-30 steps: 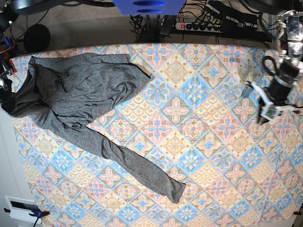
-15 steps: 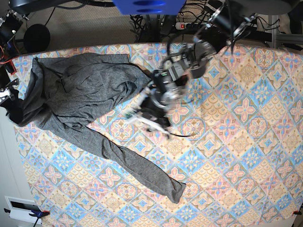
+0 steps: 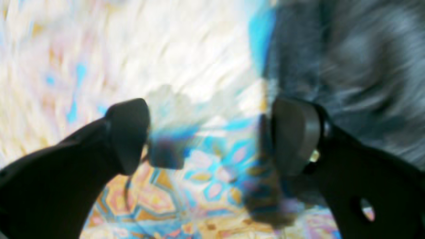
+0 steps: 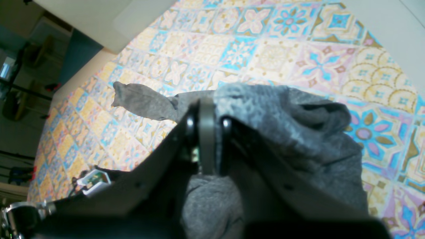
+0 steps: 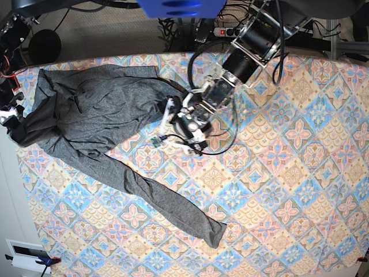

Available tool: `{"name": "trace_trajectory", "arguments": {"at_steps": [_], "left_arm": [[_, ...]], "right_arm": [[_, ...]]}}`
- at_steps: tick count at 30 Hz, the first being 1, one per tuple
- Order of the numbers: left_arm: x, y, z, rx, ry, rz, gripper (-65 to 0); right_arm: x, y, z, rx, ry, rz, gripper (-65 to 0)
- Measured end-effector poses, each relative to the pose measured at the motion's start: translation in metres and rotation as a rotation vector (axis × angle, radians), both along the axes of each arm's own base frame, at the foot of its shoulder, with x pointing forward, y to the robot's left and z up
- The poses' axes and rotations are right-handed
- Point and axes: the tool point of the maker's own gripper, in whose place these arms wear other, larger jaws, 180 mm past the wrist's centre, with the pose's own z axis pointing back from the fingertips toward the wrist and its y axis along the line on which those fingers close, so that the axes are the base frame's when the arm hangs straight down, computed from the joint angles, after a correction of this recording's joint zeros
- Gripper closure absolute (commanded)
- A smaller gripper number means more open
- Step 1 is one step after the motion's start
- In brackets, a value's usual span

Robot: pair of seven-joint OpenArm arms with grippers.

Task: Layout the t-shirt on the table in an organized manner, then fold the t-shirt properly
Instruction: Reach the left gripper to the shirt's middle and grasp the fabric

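Crumpled, the dark-grey t-shirt [image 5: 109, 95] trails 1 sleeve, its edge clenched in the right hand [image 4: 215, 139].

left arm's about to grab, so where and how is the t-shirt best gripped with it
Probably best at the edge of the bunched part of the t-shirt nearest the left gripper, coming from the bare side of the tablecloth. That edge lies exposed, and one of the open fingers already overlaps it in the wrist view, so a small shift over the fabric should let them pinch it.
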Motion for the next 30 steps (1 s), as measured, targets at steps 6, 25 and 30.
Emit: {"name": "trace_trajectory", "arguments": {"at_steps": [6,25,30], "left_arm": [[-0.019,0.034,0.005,-0.045,0.028,0.007,-57.6],[-0.07,-0.022,0.003,-0.408,0.216,0.152,-44.2],[-0.067,-0.025,-0.006,-0.451,0.221,0.177,-32.2]], "right_arm": [[0.003,0.0,0.002,0.005,-0.011,-0.004,0.0],[0.006,0.008,-0.002,0.055,-0.04,-0.015,0.0],[0.006,0.008,-0.002,0.055,-0.038,-0.016,0.0]]}}
